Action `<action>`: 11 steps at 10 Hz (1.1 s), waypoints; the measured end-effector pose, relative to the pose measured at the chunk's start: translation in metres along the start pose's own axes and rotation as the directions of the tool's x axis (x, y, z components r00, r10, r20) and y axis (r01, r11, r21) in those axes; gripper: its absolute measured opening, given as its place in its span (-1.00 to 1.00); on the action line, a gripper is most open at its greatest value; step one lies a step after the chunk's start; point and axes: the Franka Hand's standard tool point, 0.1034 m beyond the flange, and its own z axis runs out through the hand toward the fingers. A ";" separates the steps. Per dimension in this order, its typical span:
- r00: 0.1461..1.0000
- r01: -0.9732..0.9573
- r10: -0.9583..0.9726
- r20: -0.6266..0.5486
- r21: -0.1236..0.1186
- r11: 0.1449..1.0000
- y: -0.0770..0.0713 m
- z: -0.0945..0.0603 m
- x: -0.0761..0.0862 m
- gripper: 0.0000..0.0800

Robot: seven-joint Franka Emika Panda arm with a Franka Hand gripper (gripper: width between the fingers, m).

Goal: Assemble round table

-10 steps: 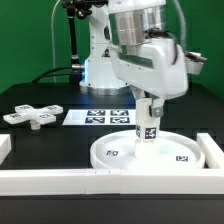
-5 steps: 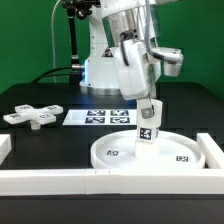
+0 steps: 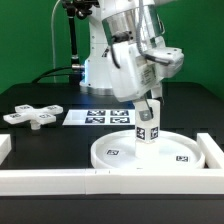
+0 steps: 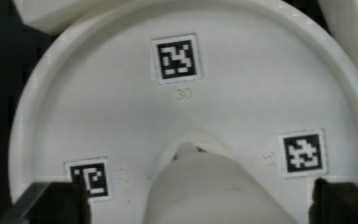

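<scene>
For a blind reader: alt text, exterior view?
The jaws are opening around a short white cylindrical leg upright at the middle of a large white rimmed round disc. A white cross-shaped base lies apart, toward the exterior view's left.

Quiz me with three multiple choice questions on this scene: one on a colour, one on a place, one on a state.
1. The round disc is: A white, B black, C green.
2. The cross-shaped base lies: A on the round disc, B on the table at the exterior view's left, C at the exterior view's right.
3. The leg is: A lying flat, B upright on the disc between the fingers, C absent.
Answers: A, white against black; B, apart from the disc; B, standing at the disc's middle.
</scene>
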 end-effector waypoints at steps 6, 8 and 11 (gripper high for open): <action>0.901 0.434 -0.434 0.002 -0.003 0.901 -0.003 -0.001 -0.003 0.62; 0.780 0.625 -0.626 -0.011 -0.033 0.780 -0.002 -0.002 0.002 0.62; 0.474 0.877 -0.880 -0.016 -0.074 0.474 -0.004 -0.004 0.012 0.62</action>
